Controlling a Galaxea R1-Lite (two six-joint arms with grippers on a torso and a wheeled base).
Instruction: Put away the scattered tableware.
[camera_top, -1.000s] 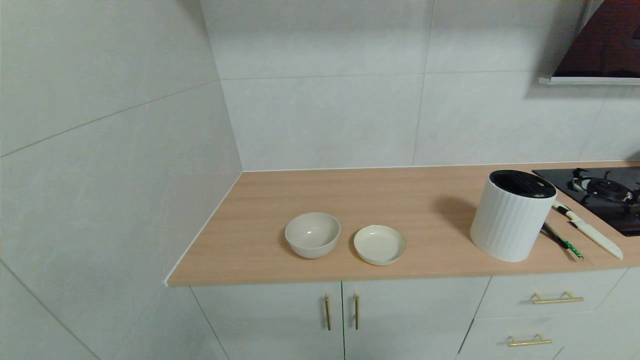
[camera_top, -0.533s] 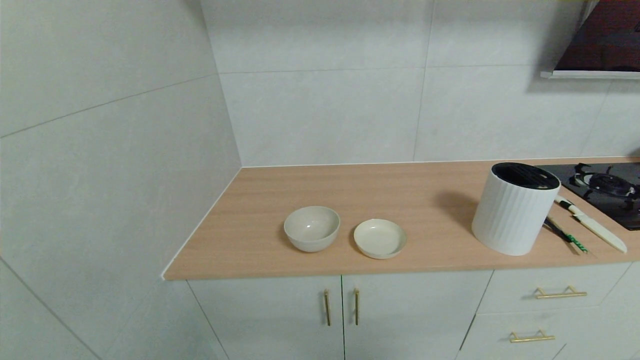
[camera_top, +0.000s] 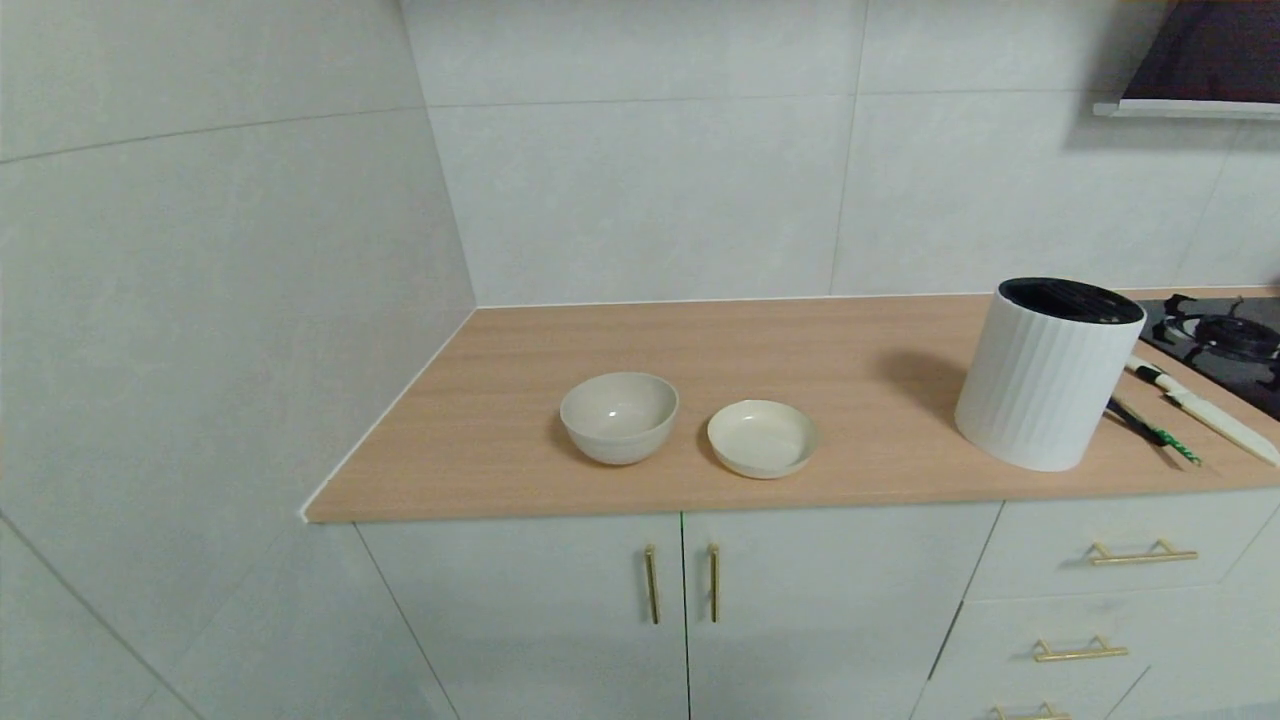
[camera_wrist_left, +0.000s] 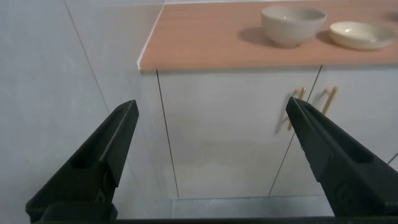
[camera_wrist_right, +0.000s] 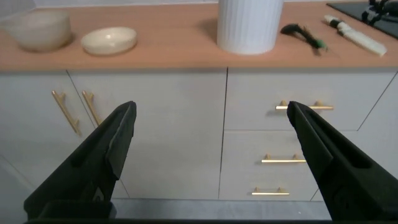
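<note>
On the counter (camera_top: 860, 400), bowl (camera_top: 618, 416) and dish (camera_top: 761, 437) sit unmoved; left fingers (camera_wrist_left: 102, 165) and right fingers (camera_wrist_right: 99, 165) spread wide.

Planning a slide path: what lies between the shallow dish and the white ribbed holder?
Nothing: in the head view, bare countertop separates the dish from the holder.

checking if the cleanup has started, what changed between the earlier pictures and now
Only the head camera shifted: the whole scene slid up, showing more of the white cabinet doors. Nothing was grasped or released. The deep beige ceramic bowl, shallow cream dish, white ribbed cylindrical holder, black-and-green chopsticks and white-bladed knife lie as before on the wooden counter.
</note>
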